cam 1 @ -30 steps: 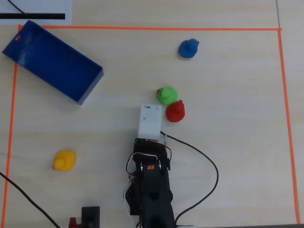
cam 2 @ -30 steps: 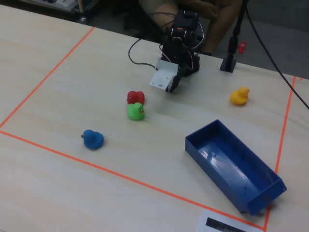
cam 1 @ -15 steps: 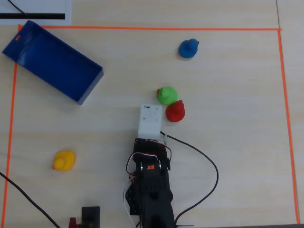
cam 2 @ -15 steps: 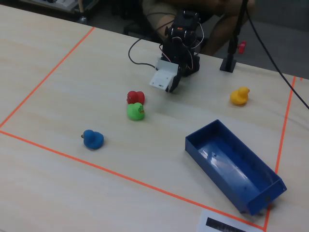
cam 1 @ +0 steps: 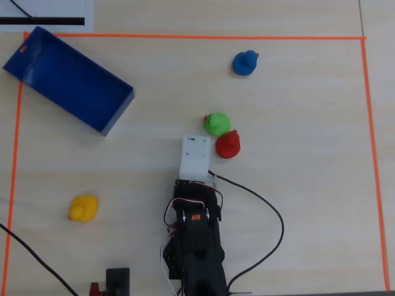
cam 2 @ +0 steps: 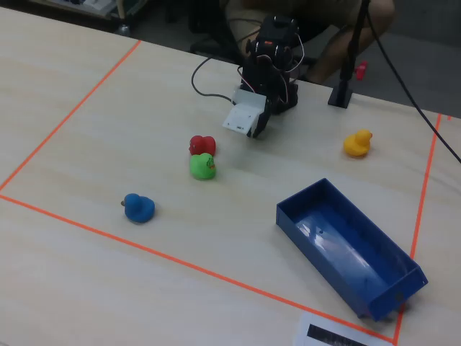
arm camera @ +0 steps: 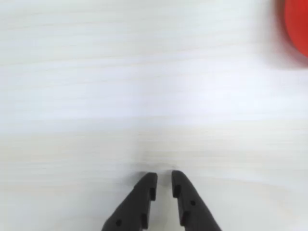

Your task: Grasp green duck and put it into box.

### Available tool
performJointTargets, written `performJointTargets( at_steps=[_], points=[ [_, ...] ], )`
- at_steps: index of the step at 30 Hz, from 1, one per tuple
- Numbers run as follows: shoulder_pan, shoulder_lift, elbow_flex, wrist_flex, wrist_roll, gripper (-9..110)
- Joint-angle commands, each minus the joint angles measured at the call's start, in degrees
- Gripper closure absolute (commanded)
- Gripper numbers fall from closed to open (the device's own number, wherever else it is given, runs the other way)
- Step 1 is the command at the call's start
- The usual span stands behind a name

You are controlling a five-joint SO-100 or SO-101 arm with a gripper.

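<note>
The green duck stands on the pale wooden table, touching or nearly touching a red duck; it also shows in the fixed view. The dark-blue box lies open and empty at the far left of the overhead view, and at the near right of the fixed view. My gripper hangs over bare table just short of the two ducks, its jaws a narrow slit apart with nothing between them. In the overhead view the white wrist housing hides it. The green duck is out of the wrist view.
A blue duck stands at the far side and a yellow duck at the near left beside the arm base. The red duck's edge shows in the wrist view's top right corner. Orange tape frames the work area. A black cable loops right of the arm.
</note>
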Motion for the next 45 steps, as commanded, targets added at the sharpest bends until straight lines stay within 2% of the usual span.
performJointTargets(
  at_steps=[1, 15, 19, 22, 25, 30, 36, 45],
  points=[
    [0.4, -0.9, -0.2, 0.9, 0.3, 101],
    [1.1, -0.9, -0.2, 0.8, -0.3, 101],
    [8.4, -4.7, -2.3, -9.8, -3.3, 99],
    [15.4, -20.7, -14.4, -15.8, -7.6, 95],
    [21.0, -35.0, -31.1, -16.4, -6.5, 87],
    [26.9, -45.2, -50.7, -17.6, -6.5, 78],
    [29.4, -51.9, -65.2, -16.8, -9.8, 73],
    [24.9, -63.3, -78.7, -9.7, -9.0, 69]
  ],
)
